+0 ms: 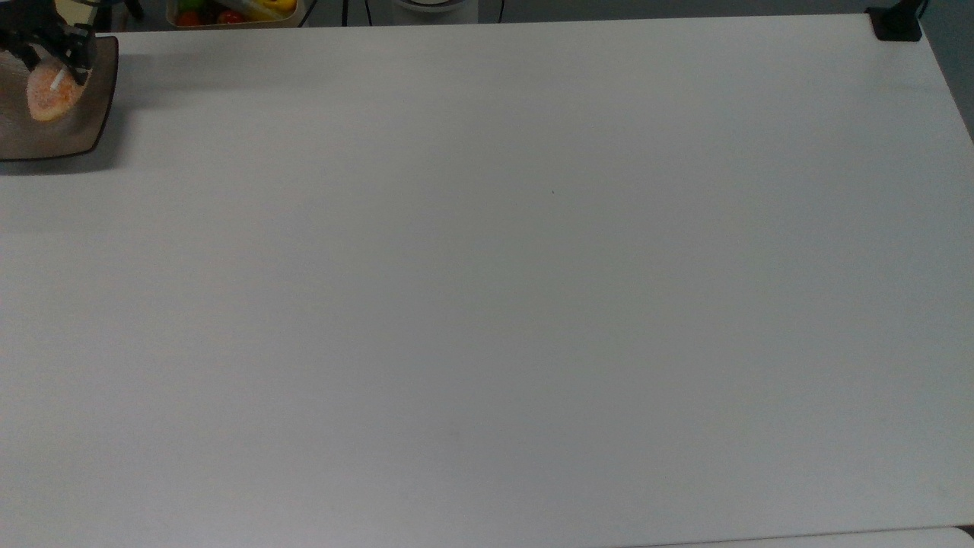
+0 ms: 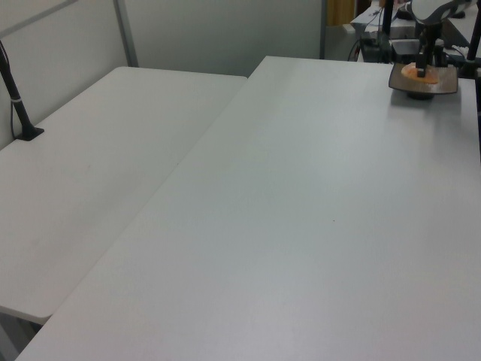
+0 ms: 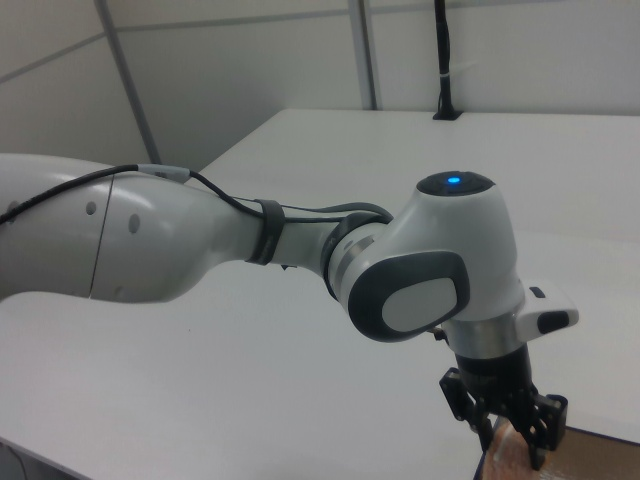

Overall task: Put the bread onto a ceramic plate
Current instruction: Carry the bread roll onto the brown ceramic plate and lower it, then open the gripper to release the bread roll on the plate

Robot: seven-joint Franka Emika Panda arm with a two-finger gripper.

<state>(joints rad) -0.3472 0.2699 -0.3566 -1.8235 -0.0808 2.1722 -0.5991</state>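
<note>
Currently the bread (image 1: 52, 94) lies on the plate (image 1: 84, 137), at the far left corner of the surface (image 1: 487, 289) in the top view, speckled side and white stripe up. The pincer (image 1: 47, 55) stands directly over the bread's far end; its black fingers (image 1: 78, 52) straddle the bread, and they are spreading open. In the left view the pincer (image 2: 422, 66) drops vertically onto the bread (image 2: 415, 73) on the plate (image 2: 443, 86), at the left view's far right. In the right view the white arm (image 3: 300, 250) reaches across the frame, and the pincer (image 3: 510, 425) hangs over the plate edge (image 3: 520, 460), covering the bread. Behind the plate, off the surface, sits a tray of coloured fruit (image 1: 228, 11). A black clamp (image 1: 896, 23) grips the top view's far right corner. A second white table (image 2: 90, 165) adjoins the surface on the left view's left.
</note>
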